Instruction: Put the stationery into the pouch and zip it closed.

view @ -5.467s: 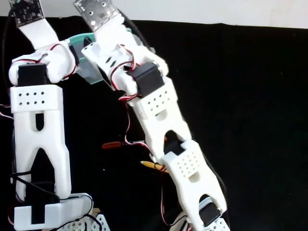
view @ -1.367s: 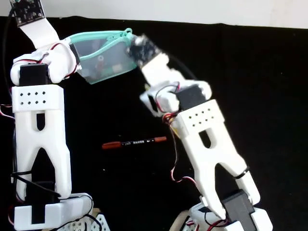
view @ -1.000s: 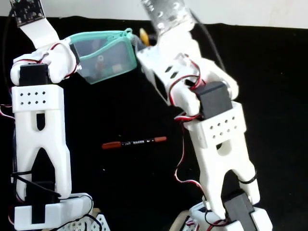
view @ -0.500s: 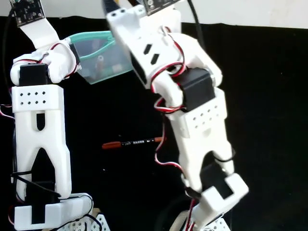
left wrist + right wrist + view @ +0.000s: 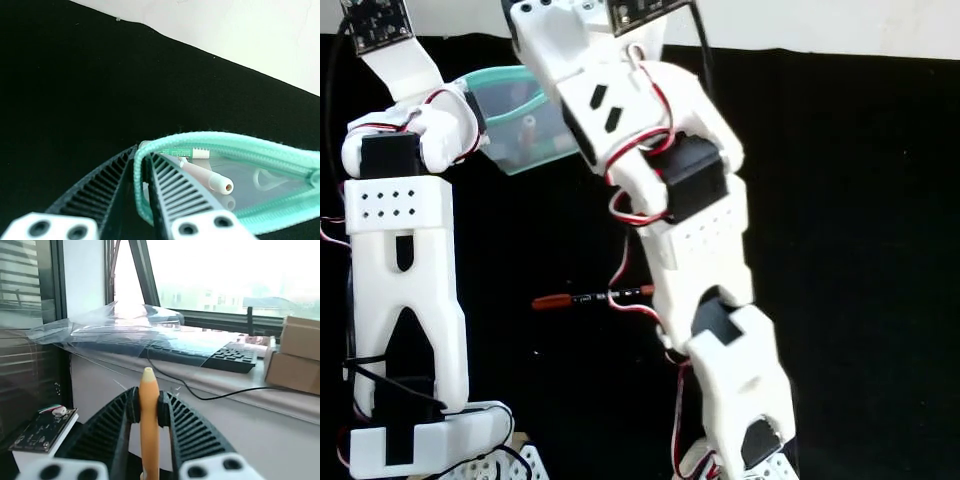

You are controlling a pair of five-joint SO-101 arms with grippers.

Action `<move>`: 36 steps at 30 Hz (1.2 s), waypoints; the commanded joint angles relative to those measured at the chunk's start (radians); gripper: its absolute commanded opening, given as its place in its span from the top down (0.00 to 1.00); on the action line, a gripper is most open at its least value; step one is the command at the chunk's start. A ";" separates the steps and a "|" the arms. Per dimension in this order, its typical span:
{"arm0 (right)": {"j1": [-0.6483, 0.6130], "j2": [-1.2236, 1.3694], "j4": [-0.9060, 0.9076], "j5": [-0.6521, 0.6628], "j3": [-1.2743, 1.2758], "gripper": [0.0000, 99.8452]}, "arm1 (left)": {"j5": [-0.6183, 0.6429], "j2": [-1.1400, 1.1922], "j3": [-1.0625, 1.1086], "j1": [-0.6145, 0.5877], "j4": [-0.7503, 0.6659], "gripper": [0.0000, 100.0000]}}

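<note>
Left wrist view: ribbed end effector point(image 5: 142, 159) pinches pouch point(image 5: 250, 145)

— How much of the pouch point(image 5: 515, 120) shows from above?
— Half (the right arm point(image 5: 700, 240) covers the rest). The marker point(image 5: 582, 298) in front of the pouch loses one end behind that arm; the orange pen point(image 5: 149, 420) is cut off.

Bright window point(image 5: 240, 270); keyboard point(image 5: 232, 360) on ledge point(image 5: 225, 384), seemingly plastic-covered.

No legible text; print on marker point(image 5: 588, 297) barrel and label point(image 5: 185, 150) inside pouch point(image 5: 240, 142) too small.
</note>
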 commanded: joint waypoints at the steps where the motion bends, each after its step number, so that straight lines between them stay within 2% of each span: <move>1: -0.024 0.044 -0.018 -0.011 -0.076 0.99 | 0.008 -0.001 -0.022 0.008 0.006 0.99; 8: -0.061 0.127 0.064 -0.014 -0.124 0.99 | 0.005 -0.001 -0.022 0.008 0.005 0.99; 14: -0.044 0.205 0.162 -0.094 -0.125 0.99 | 0.003 -0.001 -0.005 0.007 0.002 0.99; 20: 0.022 0.231 0.263 -0.091 -0.125 0.99 | 0.003 -0.001 -0.005 0.007 0.000 0.99; 26: 0.019 0.226 0.415 -0.066 -0.127 0.99 | 0.003 -0.001 -0.002 0.007 0.000 0.99; 28: 0.012 0.205 0.447 -0.028 -0.127 0.96 | 0.003 -0.001 -0.002 0.007 0.000 0.99; 33: -0.035 0.139 0.507 -0.012 -0.127 0.81 | 0.003 -0.001 -0.002 0.007 0.000 0.99; 36: -0.039 0.097 0.519 -0.012 -0.127 0.80 | 0.003 -0.001 -0.002 0.007 0.000 0.99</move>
